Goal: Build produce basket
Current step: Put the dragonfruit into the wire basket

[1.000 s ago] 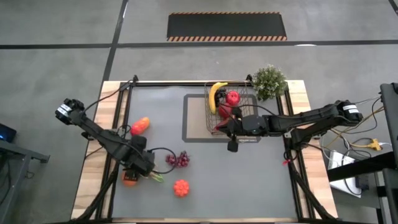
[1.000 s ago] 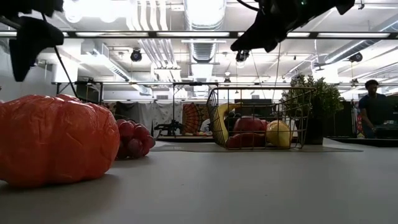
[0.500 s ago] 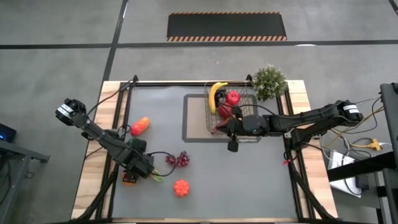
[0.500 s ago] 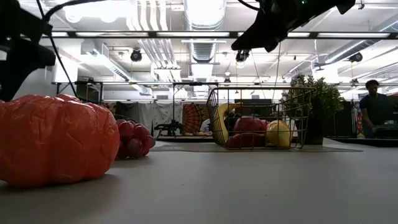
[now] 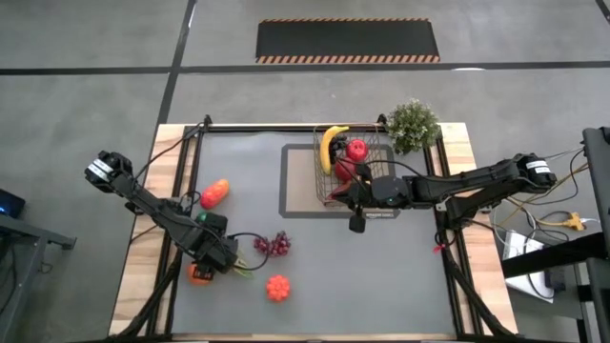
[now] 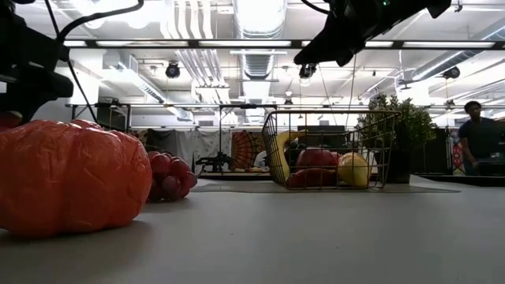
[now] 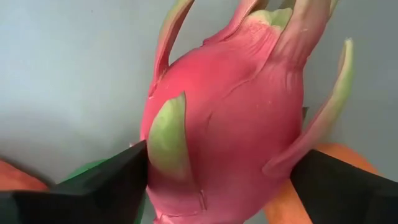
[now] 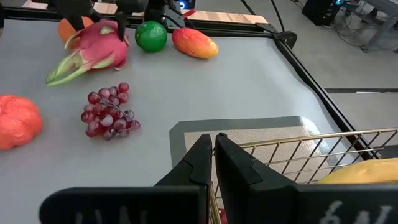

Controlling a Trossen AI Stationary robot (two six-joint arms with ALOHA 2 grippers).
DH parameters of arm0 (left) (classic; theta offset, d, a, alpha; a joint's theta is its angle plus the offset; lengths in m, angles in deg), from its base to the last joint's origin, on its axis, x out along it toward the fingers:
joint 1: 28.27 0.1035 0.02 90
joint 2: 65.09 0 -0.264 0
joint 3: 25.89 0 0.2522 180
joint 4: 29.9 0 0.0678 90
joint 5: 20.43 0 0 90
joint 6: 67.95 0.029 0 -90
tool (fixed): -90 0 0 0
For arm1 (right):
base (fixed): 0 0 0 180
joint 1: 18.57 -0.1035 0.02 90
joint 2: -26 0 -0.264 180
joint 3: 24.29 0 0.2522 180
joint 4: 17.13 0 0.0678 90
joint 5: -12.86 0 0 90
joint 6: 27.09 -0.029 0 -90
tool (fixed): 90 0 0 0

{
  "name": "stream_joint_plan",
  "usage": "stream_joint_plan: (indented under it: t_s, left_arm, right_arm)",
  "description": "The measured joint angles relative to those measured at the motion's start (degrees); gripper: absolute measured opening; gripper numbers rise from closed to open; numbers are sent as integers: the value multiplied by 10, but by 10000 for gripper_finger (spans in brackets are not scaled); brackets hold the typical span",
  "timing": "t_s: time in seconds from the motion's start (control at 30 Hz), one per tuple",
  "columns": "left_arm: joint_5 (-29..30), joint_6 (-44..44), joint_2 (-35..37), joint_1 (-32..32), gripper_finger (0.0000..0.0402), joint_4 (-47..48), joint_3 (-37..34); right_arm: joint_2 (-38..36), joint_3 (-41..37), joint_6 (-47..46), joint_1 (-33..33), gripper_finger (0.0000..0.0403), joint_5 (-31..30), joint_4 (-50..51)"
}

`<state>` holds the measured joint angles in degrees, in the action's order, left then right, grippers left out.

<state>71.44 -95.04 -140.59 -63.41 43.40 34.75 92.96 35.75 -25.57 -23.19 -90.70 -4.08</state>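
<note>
Half the produce is in already: the basket (image 5: 355, 170) sits on its mat (image 5: 298, 181) at the table's far side with a banana (image 5: 330, 145) and red fruit inside. I've got the left gripper (image 5: 215, 253) down on the dragon fruit (image 7: 230, 118) near the front left, jaws apart on either side of it, not clamped as far as I can see. Grapes (image 5: 273, 245) and the orange lumpy one (image 5: 277, 287) lie loose nearby. Right gripper (image 5: 355, 225) waits by the basket's near edge, jaws together, keeping clear.
</note>
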Motion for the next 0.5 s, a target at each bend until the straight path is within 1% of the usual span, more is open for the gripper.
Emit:
stream_joint_plan:
  t_s: [0.1,0.2,0.33,0.43,0.5]
  left_arm:
    - [1,-1,0,0,304,2,1]
    - [15,-28,3,0,289,11,10]
    - [44,-66,17,0,284,21,37]
    - [78,-95,27,-1,284,22,61]
    - [95,-101,32,-2,283,22,77]
  right_arm:
    - [0,-1,0,0,13,0,0]
    - [0,-1,0,0,13,0,0]
    - [2,-1,0,0,13,0,-8]
    - [3,-1,0,0,13,1,-11]
    - [6,-2,-6,0,13,2,-18]
